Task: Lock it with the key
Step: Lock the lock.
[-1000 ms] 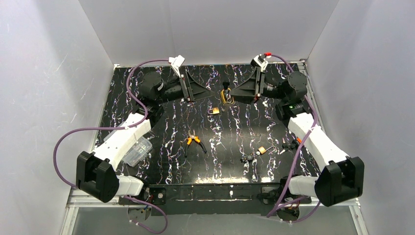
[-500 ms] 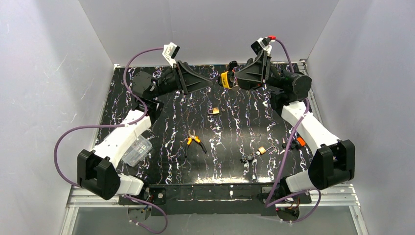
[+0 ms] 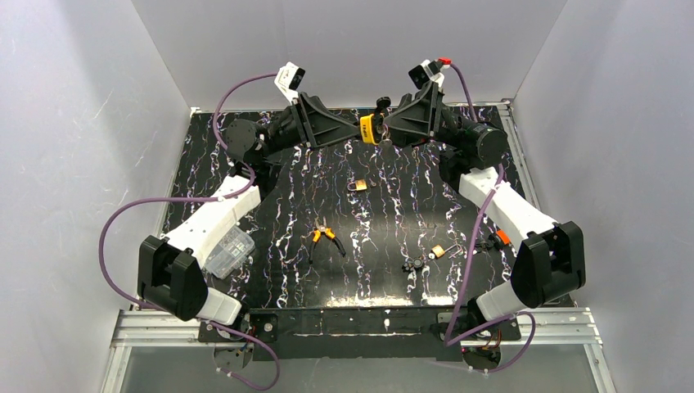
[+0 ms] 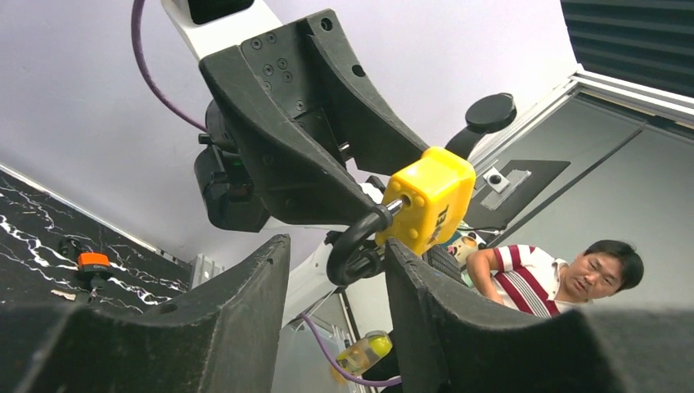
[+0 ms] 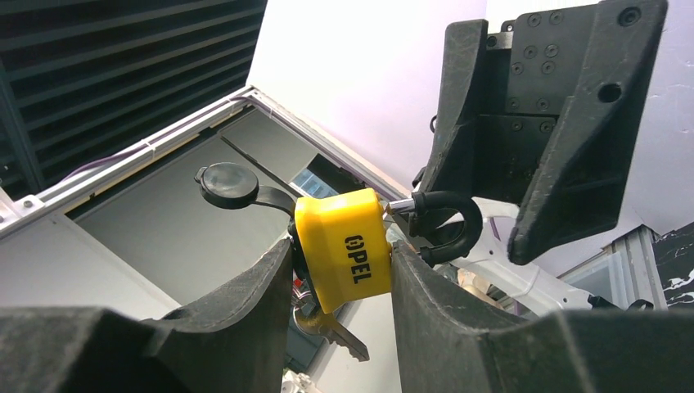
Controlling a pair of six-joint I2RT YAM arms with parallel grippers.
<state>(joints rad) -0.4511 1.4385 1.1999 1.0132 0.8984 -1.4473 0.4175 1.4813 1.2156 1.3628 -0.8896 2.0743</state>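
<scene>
Top external: yellow padlock point(image 3: 368, 128) was held aloft above the far edge of the tabletop point(image 3: 393, 205), between the two arms. Right hand point(image 5: 340, 260) clamped the body by its flat sides, probably to steady it while the other worked the shackle point(image 4: 358, 241). Left hand point(image 4: 335, 258) stood half apart astride that shackle, daylight on one side, no grip shown. Long axis lay roughly level, shackle pointing toward the left hand. Key point(image 5: 331, 330) showed beneath the body's opposite end.
</scene>
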